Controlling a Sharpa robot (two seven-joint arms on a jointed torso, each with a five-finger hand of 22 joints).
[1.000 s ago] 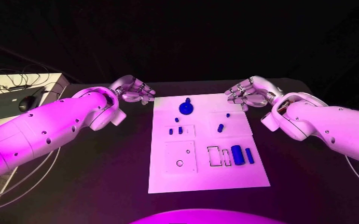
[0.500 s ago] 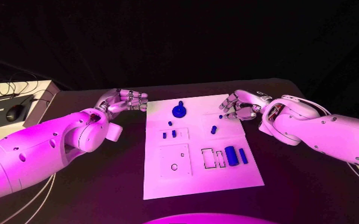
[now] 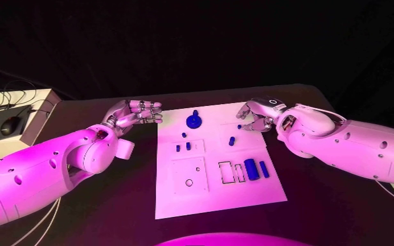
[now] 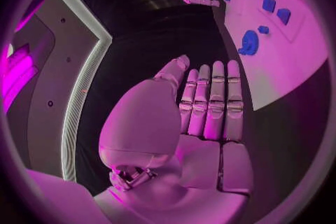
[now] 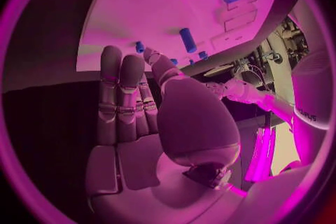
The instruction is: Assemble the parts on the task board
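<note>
Silver left hand point(image 3: 131, 112), fingers extended and empty, hovers left of centre beside the task board point(image 3: 215, 192) on the black surface point(image 3: 328, 200). Blue parts point(image 3: 195, 122) lie mid-frame, ungrasped. At right, the right hand point(image 3: 256, 116), fingers loosely curled and empty, has advanced over the board's edge, presumably toward a part.

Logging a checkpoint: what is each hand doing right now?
Left hand: open, holding nothing.
Right hand: open, holding nothing.
</note>
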